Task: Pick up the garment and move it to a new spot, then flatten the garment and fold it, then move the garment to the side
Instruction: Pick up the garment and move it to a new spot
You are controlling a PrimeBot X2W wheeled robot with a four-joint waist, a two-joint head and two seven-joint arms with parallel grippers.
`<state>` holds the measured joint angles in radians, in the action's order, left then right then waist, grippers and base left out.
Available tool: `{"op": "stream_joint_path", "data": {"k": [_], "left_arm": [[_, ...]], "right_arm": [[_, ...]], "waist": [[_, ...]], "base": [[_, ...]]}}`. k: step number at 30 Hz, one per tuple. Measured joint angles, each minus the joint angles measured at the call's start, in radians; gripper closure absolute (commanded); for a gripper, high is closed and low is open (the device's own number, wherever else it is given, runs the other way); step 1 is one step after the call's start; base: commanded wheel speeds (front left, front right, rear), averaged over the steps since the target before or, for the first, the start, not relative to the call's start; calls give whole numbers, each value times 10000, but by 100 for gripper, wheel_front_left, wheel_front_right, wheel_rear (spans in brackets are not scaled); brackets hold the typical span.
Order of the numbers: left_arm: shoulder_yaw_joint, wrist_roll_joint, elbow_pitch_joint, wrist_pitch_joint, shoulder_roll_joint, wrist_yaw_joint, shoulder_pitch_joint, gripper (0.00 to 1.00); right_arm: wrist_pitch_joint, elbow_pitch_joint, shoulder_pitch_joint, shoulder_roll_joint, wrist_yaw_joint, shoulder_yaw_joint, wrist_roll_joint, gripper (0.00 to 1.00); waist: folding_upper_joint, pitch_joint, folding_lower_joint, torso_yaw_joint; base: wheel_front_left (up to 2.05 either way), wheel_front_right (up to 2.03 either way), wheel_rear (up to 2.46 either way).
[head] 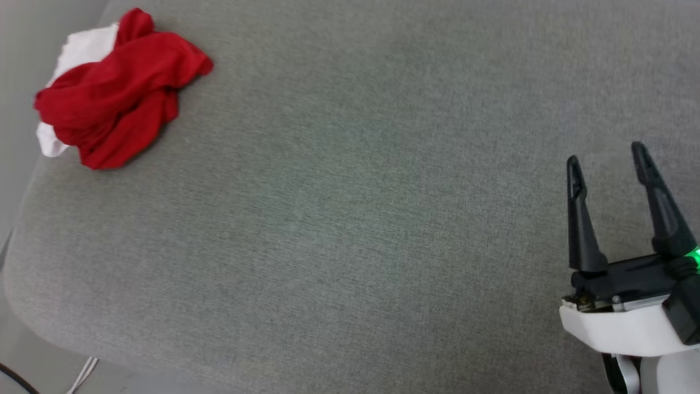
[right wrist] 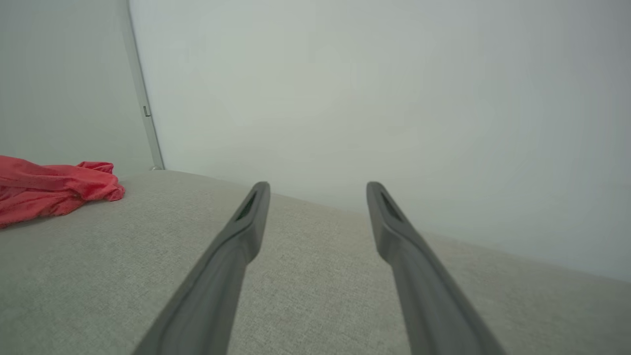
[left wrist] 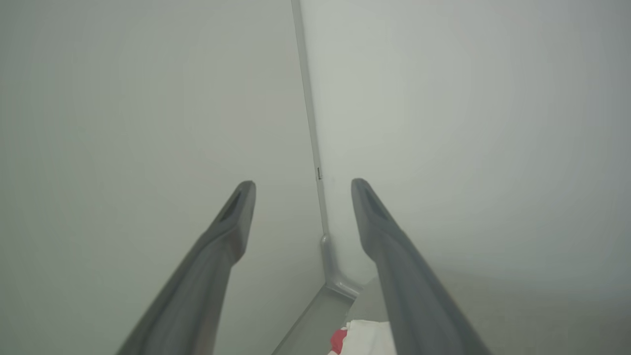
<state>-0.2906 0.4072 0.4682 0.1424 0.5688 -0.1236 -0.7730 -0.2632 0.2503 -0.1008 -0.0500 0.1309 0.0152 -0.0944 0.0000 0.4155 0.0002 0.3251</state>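
1. Garment (head: 115, 93): red jersey T-shirt of soft knit with white sleeve cloth. It lies bunched in a loose heap at the far left corner of the pad, close to the rounded edge. Its lettering is folded out of sight. Nothing touches it.

2. Pad (head: 350, 230): broad grey woven upholstered surface with rounded corners. Most of it is bare, which probably leaves room for spreading and folding.

3. Right gripper (head: 605, 154): two long dark fingers on a white wrist. The fingers are spread wide with nothing between them. It hangs over the near right of the pad, well apart from the heap.

4. Left gripper (left wrist: 303, 183): the fingers are likewise spread and empty. They point toward a pale wall corner with a grey trim strip (left wrist: 310, 123). A scrap of white and red cloth shows low beside the right-hand finger in its wrist view, so this arm is judged nearer the heap and the likelier one to reach.

5. Stage, as judged: the first pick-up has not begun.
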Motion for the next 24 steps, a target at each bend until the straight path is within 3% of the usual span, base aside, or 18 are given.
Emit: {"op": "stream_joint_path", "data": {"k": [8, 13, 18, 24], "left_arm": [[1929, 2107, 993, -2324, 1457, -46, -1247, 0], [3135, 3962, 1223, -4516, 2063, -46, -1362, 0], [4105, 5496, 1488, -6711, 2326, -44, -1409, 0], [4800, 6470, 1749, -7825, 2232, -46, -1688, 0]], "right_arm": [[0, 614, -241, 0, 0, 48, -343, 0], [0, 980, -400, -65, 0, 228, -706, 0], [0, 1315, -427, -324, 0, 213, -830, 0], [0, 1569, -436, -387, 0, 282, -945, 0]], "waist": [[0, 1111, 1, -375], [0, 1616, 0, -555], [0, 2154, 0, -658], [0, 2713, 0, -784]], "base": [[0, 0, 0], [0, 0, 0], [0, 0, 0], [0, 0, 0]]}}
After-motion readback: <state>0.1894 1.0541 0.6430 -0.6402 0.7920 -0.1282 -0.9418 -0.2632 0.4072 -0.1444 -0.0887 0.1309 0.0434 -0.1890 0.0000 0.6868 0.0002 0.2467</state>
